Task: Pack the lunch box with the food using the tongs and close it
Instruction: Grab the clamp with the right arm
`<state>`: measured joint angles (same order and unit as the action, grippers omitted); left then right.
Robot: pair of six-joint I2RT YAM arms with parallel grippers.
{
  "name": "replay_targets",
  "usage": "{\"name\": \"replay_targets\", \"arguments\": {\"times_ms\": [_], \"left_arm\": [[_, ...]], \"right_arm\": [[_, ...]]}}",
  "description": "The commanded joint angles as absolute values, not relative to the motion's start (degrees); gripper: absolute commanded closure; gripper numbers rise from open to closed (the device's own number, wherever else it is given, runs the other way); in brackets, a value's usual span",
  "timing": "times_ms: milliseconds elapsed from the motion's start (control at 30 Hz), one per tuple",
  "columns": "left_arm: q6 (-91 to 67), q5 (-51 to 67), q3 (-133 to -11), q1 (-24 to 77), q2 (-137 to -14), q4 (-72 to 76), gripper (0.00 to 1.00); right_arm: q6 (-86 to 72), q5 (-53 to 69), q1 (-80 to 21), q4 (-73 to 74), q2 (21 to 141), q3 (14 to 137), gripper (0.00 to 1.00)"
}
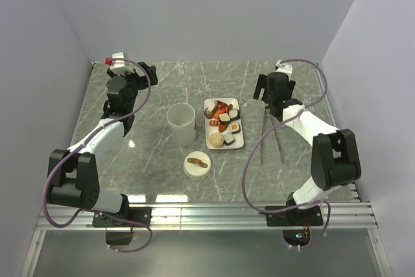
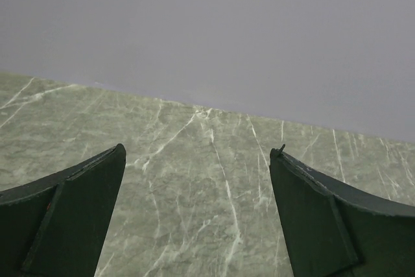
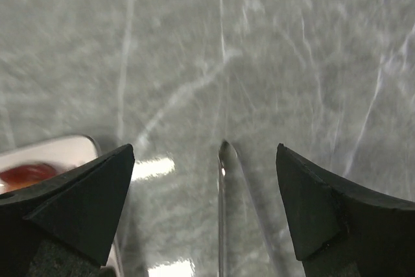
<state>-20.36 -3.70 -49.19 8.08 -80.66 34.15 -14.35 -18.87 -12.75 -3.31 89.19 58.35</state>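
Observation:
The lunch box (image 1: 181,123), a tall white cup, stands open left of the plate. Its round cream lid (image 1: 196,164) with a brown strap lies in front of it. The food (image 1: 224,121) lies in small pieces on the white plate (image 1: 209,139); one red piece (image 3: 26,174) shows in the right wrist view. The grey tongs (image 1: 267,137) lie flat to the right of the plate. My right gripper (image 1: 262,95) (image 3: 205,150) hangs open over their far end (image 3: 224,152), touching nothing. My left gripper (image 1: 148,72) (image 2: 198,151) is open over bare marble at the back left.
Grey walls close in the marble table (image 1: 149,180) at the back and on both sides. An aluminium rail (image 1: 207,215) runs along the near edge by the arm bases. The plate's corner (image 3: 71,147) sits just left of my right gripper's left finger.

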Motion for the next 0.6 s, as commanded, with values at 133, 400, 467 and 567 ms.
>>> {"name": "replay_targets", "arguments": {"times_ms": [133,400,467,567], "left_arm": [[-19.1,-5.8,-52.6,8.3,-81.8,32.7,0.01],[-19.3,-5.0,-53.0,8.3,-82.6,32.6,0.01],[-19.3,-4.9,-53.2,8.3,-82.8,32.5,0.01],[-19.3,-4.7,-53.5,8.3,-83.0,32.1,0.01]], "right_arm": [[-15.8,-16.4,-11.7,12.2,94.1,62.6,0.04],[-16.7,-13.6,-11.5,15.7,98.3,63.2,0.05],[-16.6,-13.3,-11.3,17.1,99.8,63.8,0.06],[-16.4,-11.9,-11.1,18.5,101.5,64.9,0.06]]}}
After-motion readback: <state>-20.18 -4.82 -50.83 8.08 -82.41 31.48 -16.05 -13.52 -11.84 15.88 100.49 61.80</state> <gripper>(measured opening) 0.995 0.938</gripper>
